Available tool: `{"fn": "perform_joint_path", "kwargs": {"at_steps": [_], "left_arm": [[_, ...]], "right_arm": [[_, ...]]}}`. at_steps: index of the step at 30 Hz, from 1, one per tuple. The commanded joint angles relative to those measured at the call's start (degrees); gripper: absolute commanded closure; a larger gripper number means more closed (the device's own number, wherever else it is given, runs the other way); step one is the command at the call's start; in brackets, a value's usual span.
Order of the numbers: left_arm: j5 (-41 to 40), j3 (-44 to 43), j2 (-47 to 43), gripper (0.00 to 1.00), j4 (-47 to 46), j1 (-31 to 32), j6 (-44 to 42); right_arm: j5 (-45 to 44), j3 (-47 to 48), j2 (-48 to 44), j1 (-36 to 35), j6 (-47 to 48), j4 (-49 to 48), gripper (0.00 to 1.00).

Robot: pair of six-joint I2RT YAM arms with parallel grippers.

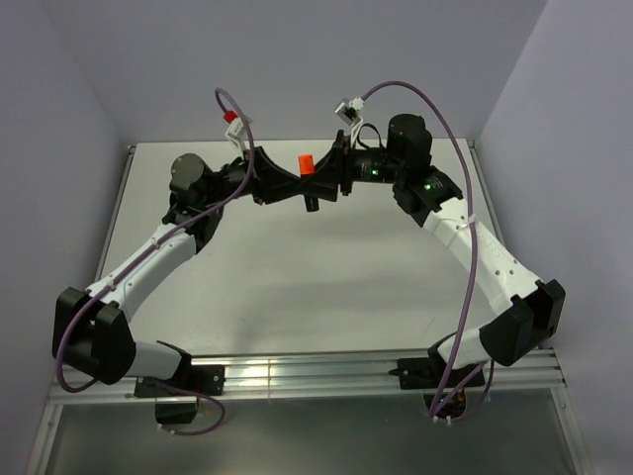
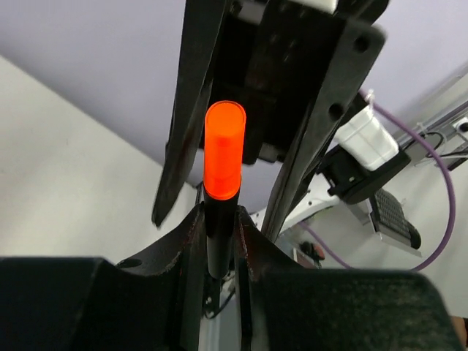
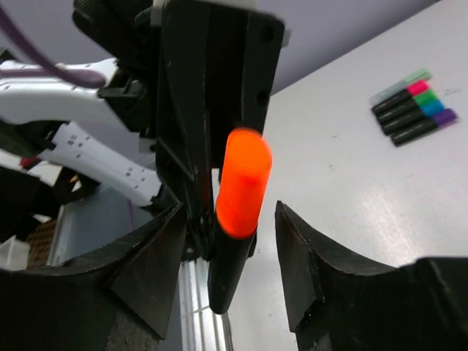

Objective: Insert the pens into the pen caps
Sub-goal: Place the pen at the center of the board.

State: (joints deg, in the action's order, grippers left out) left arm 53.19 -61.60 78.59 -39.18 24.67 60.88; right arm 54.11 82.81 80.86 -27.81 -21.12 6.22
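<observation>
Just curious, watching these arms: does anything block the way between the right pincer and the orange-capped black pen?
Nothing visible. The orange-capped black pen, gripped by the left pincer, sits between the fingers of the open right pincer.

Top cam: fixed, high, behind the arm bases, tilted down and forward over the whole table (image 1: 326,287). It sees both arms in full from far off. The orange-capped pen (image 1: 307,163) is tiny, upper centre.

Left wrist cam: on the wrist, looks out along the left fingers (image 2: 146,292) from very close. The pen sits dead centre, with the right fingers (image 2: 322,110) head-on behind it and wall beyond.

Right wrist cam: same mount, own fingertips at the bottom edge, faces the opposite way toward the left arm (image 3: 66,77). Table surface and a row of pens (image 3: 409,110) lie far right.

The wrist cams face each other. All three views share the orange-capped pen.
</observation>
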Motion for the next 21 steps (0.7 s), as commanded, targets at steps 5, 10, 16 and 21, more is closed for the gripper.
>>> {"fn": "perform_joint_path", "kwargs": {"at_steps": [5, 10, 16, 21], "left_arm": [[2.89, -3.42, -3.0, 1.0, 19.28, -3.65, -12.88], [-7.91, -14.31, 2.43, 1.0, 55.05, -6.91, -37.21], [-20.13, -23.64, 16.05, 1.0, 70.61, -10.51, -47.87], [-24.88, -29.36, 26.26, 1.0, 71.79, -13.94, -47.7]], "right_arm": [[-11.02, 0.96, -0.09, 0.83, 3.72, 1.16, 0.18], [-11.66, -2.02, -1.93, 4.86, 5.39, 2.83, 0.0], [-10.42, -4.31, -3.86, 10.75, 8.28, 5.64, 0.0], [-9.9, -5.2, -5.01, 12.52, 9.17, 6.79, 0.0]]}}
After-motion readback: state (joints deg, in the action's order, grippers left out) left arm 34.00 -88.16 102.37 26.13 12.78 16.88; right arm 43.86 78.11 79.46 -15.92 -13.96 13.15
